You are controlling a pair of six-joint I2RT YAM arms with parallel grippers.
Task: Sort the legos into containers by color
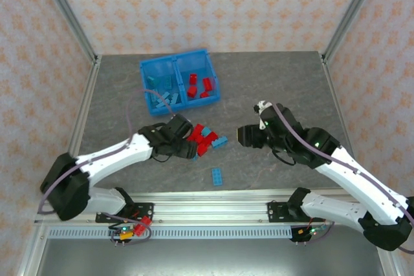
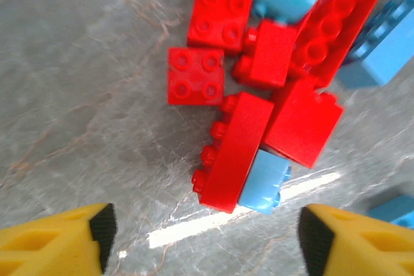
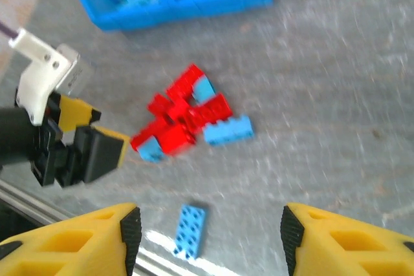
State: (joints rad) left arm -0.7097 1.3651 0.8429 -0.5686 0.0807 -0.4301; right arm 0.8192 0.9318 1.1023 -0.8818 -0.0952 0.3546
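Observation:
A loose pile of red and light-blue legos (image 1: 204, 138) lies mid-table. My left gripper (image 1: 186, 145) stands open at the pile's left side. In its wrist view the left gripper (image 2: 204, 234) has bare table between its fingers, with a red brick on its side (image 2: 237, 150) and a small light-blue brick (image 2: 262, 182) just ahead. My right gripper (image 1: 245, 136) hovers open to the right of the pile. Under the right gripper (image 3: 208, 227) a flat light-blue lego (image 3: 191, 229) lies alone. The blue bin (image 1: 174, 57) holds light-blue bricks (image 1: 160, 92) in its left container and red bricks (image 1: 199, 86) in its right one.
The lone flat blue brick (image 1: 217, 176) lies near the table's front edge, close to the metal rail (image 1: 213, 212). Patterned walls and metal posts (image 1: 68, 14) enclose the table on three sides. Open grey tabletop (image 1: 284, 82) stretches to the right of the bin.

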